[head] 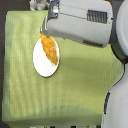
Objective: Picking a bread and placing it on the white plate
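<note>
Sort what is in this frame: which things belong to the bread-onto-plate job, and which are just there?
Part of the job:
- bread, lying on the plate
- white plate
- gripper, at the bread's top end; jaws not readable

Just there:
- green cloth covering the table
- nothing else loose is visible on it

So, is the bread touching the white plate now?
Touching. In the exterior view the bread lies flat on the white plate, with no gap or shadow between them; its upper end disappears under the arm.
</note>
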Available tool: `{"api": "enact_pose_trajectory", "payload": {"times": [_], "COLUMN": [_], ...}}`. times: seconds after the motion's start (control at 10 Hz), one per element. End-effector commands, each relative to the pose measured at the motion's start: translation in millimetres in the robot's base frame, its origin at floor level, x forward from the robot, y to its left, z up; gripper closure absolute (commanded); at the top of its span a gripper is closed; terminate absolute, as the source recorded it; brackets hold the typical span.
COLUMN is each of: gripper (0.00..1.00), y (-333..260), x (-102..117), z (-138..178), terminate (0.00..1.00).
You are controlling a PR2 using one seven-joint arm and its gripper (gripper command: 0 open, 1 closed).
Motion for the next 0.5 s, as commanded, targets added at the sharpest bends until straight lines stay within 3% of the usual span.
{"api": "enact_pose_trajectory", "payload": {"times": [0.0, 0.4], "gripper": [0.0, 0.0], "y": [-113, -212], "x": [-1, -1], "z": [24, 27], "terminate": [0.0, 0.0]}}
